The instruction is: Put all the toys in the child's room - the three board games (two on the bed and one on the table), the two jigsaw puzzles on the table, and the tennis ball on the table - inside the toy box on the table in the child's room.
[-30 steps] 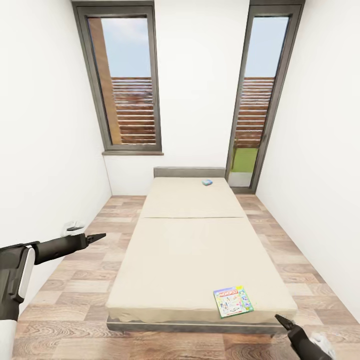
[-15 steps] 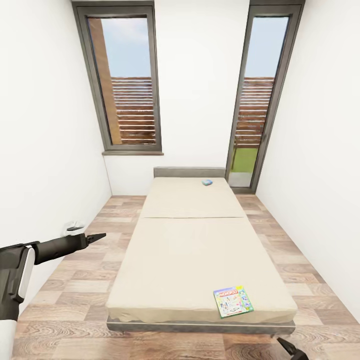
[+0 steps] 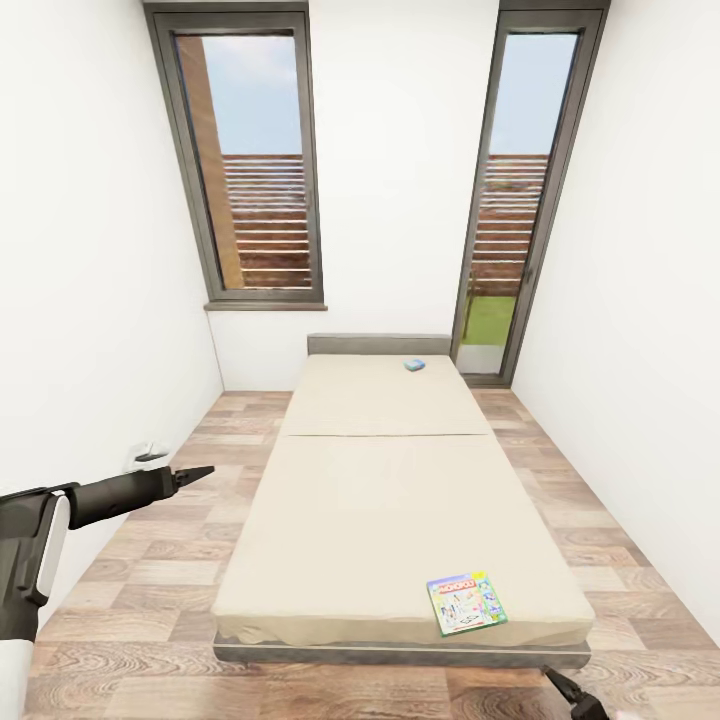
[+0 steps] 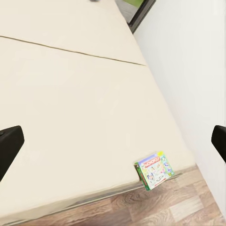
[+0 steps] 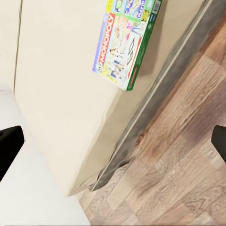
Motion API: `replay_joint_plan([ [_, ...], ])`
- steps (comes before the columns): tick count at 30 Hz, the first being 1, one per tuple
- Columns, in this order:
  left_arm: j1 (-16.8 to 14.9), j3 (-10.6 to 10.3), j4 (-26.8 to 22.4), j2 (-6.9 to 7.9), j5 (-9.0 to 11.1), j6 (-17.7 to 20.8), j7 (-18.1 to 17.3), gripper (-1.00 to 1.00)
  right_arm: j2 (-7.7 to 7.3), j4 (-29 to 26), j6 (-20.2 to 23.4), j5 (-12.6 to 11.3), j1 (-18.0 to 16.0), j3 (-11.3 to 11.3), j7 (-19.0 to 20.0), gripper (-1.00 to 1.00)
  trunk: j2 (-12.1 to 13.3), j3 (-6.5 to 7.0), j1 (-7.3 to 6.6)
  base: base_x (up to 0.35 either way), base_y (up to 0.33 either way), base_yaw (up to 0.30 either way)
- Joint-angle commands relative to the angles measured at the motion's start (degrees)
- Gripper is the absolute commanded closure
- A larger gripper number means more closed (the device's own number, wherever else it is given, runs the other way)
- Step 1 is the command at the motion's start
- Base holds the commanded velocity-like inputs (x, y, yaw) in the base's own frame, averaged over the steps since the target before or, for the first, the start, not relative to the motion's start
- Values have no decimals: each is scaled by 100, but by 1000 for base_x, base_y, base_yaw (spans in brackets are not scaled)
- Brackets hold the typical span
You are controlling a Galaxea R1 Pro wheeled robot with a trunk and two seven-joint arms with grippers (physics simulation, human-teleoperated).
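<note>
A low bed (image 3: 380, 480) with a plain beige mattress and dark grey frame runs from the near floor back to a white wall between two tall dark-framed windows (image 3: 245, 165). Two board games lie on it: the green-edged board game (image 3: 466, 602) with a white, colourful cover rests flat near the foot of the mattress, close to its right-hand corner (the right wrist view reads "Monopoly" along its edge), and the blue board game (image 3: 415, 365), small and far off, sits near the headboard (image 3: 378, 344). The left tool (image 3: 195, 473) hangs over the wood plank floor (image 3: 150, 590) to the left of the bed, well apart from both games; in the left wrist view its dark fingertips (image 4: 9, 148) stand wide apart at the picture's two sides, so it is released and holds nothing. The right tool (image 3: 572, 692) pokes into the head view at the lower edge, over the floor just past the bed's foot; the right wrist view shows its fingertips (image 5: 9, 143) likewise spread wide and empty, with the green-edged game near but untouched.
</note>
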Motion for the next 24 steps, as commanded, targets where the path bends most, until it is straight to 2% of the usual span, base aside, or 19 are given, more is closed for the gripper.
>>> replay_joint_plan([
  [1,-7,6,-1,-2,1,48,-51,-100,15,42,39,-23,-49,-20,11,-100,-13,-13,4,0,0,0],
  [10,-7,6,0,-4,1,53,-200,-100,147,256,36,-25,-306,-13,11,-100,-13,-13,4,0,0,0],
  [18,-7,6,0,-4,1,53,-224,-100,401,298,-40,-23,-531,-5,-35,-100,-13,-13,4,0,0,0],
  [24,-7,6,0,-4,1,53,-225,-100,431,313,-299,-60,-568,-38,-35,-100,-13,-13,4,0,0,0],
])
